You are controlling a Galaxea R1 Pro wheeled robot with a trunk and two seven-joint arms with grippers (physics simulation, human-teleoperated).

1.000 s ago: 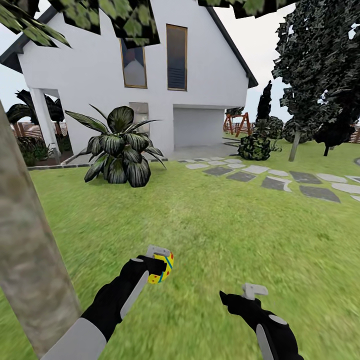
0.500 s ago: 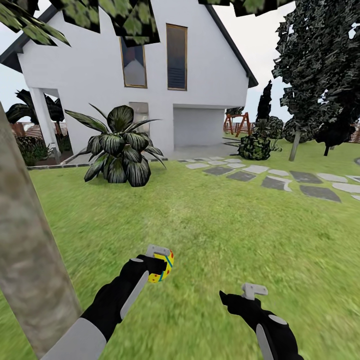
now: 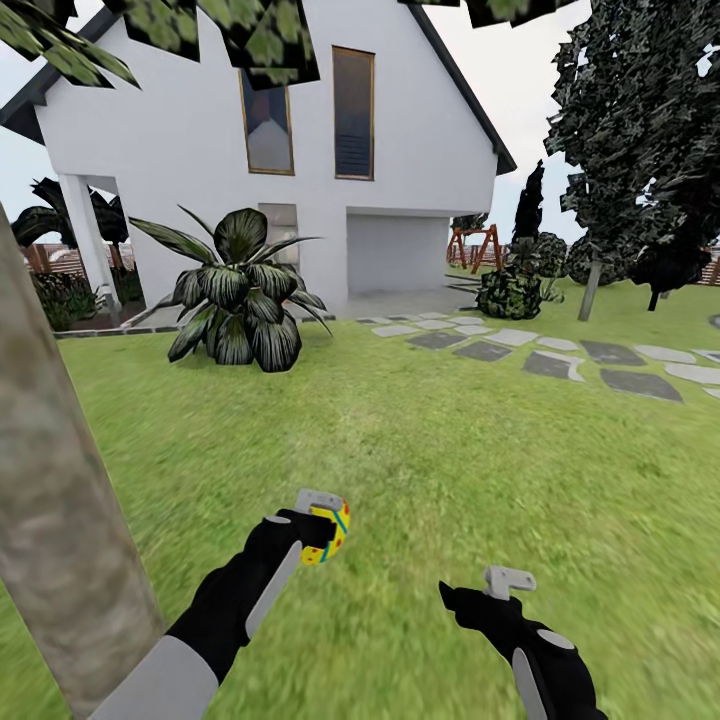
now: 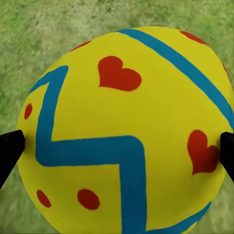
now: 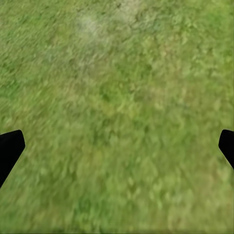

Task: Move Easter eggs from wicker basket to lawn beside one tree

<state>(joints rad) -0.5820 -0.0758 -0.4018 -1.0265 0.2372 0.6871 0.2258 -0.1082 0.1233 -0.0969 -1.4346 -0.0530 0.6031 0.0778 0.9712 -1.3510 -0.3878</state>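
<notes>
My left gripper is shut on a yellow Easter egg with blue zigzag bands and red marks, held above the lawn. Up close in the left wrist view the egg sits between the two dark fingertips. The thick grey-brown trunk of a tree rises just to the left of that arm. My right gripper hangs open over bare grass, with nothing between its fingers. The wicker basket and the other eggs are out of view.
A white house stands ahead, with a broad-leaved shrub in front of it. A grey stepping-stone path crosses the right side. Dark trees and a bush stand at the far right. Open grass lies ahead.
</notes>
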